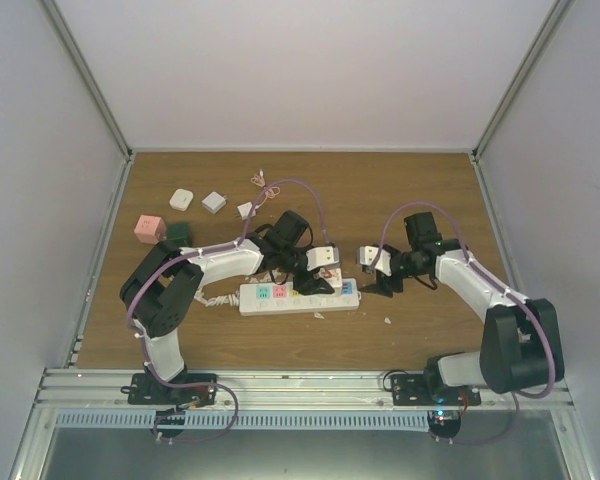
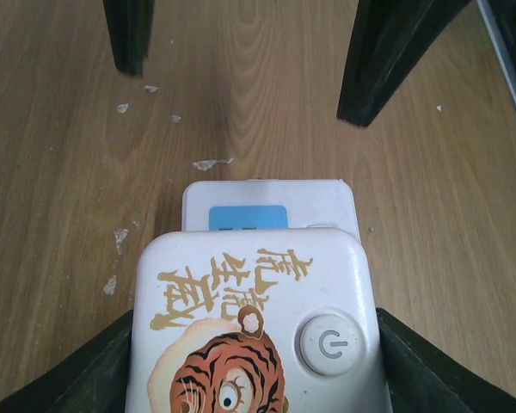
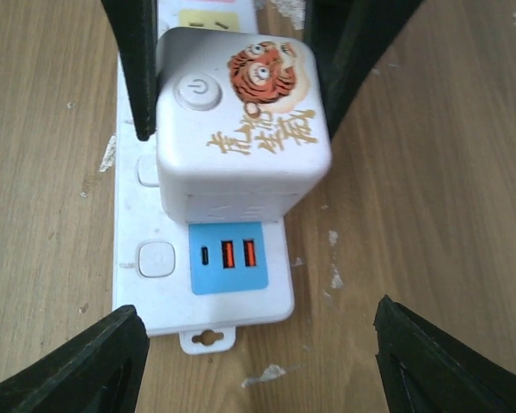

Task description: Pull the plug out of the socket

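Left arm base [image 1: 170, 387] and right arm base [image 1: 430, 387] sit at the near edge of the wooden tabletop [image 1: 410, 190]. Just beyond them the socket [image 1: 270, 298] — a long white power strip with pastel outlet faces — lies flat, running left to right between the two arms. Near its right end sits the plug [image 3: 241, 120], a white cube printed with a tiger and gold characters, with a round power button on top. A blue USB panel [image 3: 228, 256] shows just beside it. The left end effector [image 3: 232, 129] holds the plug, one black finger against each side. The right end effector [image 3: 256, 310] stands wide — its fingers lie either side of the strip's right end, gripping nothing. Farther back on the left lie a pink cube [image 1: 149, 228], a dark green cube [image 1: 177, 234] just beside it, a rounded white adapter [image 1: 181, 199] and a square white adapter [image 1: 214, 202].
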Robot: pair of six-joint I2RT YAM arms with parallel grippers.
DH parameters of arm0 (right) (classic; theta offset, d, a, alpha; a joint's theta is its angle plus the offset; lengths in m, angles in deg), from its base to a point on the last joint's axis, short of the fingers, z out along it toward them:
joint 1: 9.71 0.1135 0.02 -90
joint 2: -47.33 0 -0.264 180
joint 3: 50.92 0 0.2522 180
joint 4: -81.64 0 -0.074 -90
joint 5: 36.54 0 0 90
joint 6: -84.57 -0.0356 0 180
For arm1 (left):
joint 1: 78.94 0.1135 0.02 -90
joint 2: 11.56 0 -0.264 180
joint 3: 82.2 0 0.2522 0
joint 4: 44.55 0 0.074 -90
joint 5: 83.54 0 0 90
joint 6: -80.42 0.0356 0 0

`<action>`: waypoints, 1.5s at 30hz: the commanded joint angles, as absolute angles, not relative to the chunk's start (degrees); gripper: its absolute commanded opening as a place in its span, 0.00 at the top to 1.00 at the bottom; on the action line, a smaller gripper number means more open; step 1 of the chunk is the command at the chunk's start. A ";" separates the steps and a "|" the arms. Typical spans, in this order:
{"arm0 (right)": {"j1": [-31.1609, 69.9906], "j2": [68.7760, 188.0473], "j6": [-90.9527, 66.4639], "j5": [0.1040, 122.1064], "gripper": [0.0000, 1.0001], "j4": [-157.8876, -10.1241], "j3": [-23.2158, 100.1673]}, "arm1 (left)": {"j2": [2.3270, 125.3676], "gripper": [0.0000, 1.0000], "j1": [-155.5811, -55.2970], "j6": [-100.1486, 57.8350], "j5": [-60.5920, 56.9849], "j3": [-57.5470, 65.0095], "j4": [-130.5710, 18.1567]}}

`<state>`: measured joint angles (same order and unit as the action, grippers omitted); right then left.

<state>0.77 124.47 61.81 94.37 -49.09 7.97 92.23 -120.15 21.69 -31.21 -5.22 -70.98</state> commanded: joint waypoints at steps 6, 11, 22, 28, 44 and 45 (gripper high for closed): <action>6.44 127.87 60.10 90.51 0.35 -54.97 4.97 | 89.73 0.75 -120.16 23.02 -34.88 -4.46 -66.98; 8.61 130.67 58.15 87.92 0.41 -57.38 3.99 | 88.65 0.78 -120.23 23.12 -34.89 -6.28 -64.96; 10.59 135.16 57.32 82.92 0.49 -59.91 1.92 | 86.65 0.83 -120.16 22.60 -37.07 -7.67 -62.93; 10.64 135.77 57.59 82.24 0.50 -60.20 1.26 | 86.07 0.83 -119.49 21.24 -39.42 -6.72 -62.68; 10.15 135.05 56.76 83.03 0.51 -59.55 1.51 | 84.09 0.84 -116.23 22.32 -39.46 -5.42 -65.96; 9.88 134.79 56.67 83.46 0.51 -59.32 1.78 | 83.88 0.84 -116.07 22.63 -39.17 -5.50 -66.43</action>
